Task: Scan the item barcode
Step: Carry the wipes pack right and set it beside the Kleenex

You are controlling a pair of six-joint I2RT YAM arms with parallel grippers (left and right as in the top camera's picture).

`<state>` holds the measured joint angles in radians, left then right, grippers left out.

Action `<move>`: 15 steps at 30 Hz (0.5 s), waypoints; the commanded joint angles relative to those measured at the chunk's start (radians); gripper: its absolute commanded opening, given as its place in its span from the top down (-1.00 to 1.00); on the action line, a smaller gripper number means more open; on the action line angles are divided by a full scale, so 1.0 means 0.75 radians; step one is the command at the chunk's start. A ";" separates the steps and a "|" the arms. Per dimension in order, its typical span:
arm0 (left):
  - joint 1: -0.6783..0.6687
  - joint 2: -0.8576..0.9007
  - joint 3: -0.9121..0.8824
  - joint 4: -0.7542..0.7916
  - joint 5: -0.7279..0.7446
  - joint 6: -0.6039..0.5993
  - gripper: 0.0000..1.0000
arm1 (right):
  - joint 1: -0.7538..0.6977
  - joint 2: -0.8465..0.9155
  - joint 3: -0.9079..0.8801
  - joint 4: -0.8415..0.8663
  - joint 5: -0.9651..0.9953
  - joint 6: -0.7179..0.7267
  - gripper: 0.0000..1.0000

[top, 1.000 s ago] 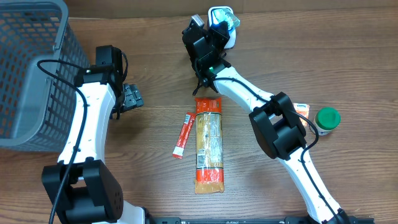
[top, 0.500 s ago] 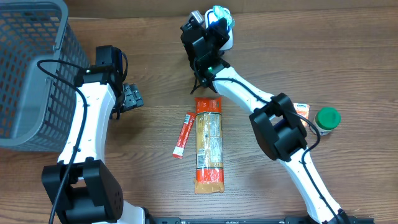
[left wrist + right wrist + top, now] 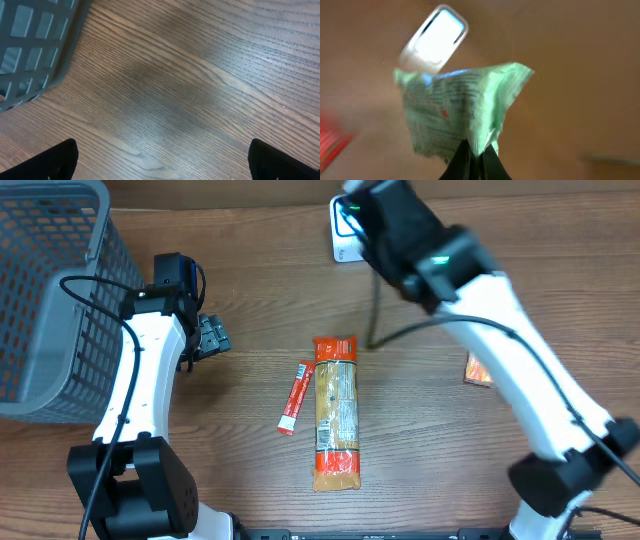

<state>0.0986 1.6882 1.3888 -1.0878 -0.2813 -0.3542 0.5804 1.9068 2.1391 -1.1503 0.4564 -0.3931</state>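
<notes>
My right gripper [image 3: 476, 159]: pinched shut on the lower edge of the green packet [image 3: 455, 110].
Green packet: hanging in my grip, white scanner [image 3: 436, 39] just beyond its top edge.
My left gripper [image 3: 162, 162]: spread wide, empty, over the table [image 3: 200, 75] beside the grey basket [image 3: 30, 45].

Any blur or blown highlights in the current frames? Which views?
Overhead: right arm smeared by motion, everything else sharp. Right wrist: background heavily smeared, green packet soft, white scanner blown out to a glow. Left wrist: table grain crisp, no glare.
</notes>
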 commanded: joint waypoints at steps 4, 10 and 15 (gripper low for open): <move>-0.002 -0.028 0.024 0.000 -0.008 0.034 -1.00 | -0.190 0.047 -0.097 -0.427 -0.676 0.146 0.93; -0.002 -0.028 0.024 0.000 -0.008 0.034 -0.99 | -0.292 0.047 -0.460 -0.342 -0.666 0.108 0.93; -0.002 -0.028 0.024 0.000 -0.008 0.034 -0.99 | -0.335 0.047 -0.728 -0.125 -0.487 0.101 0.93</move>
<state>0.0986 1.6882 1.3888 -1.0878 -0.2810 -0.3542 0.3450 1.9556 1.6634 -1.3083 0.0265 -0.3134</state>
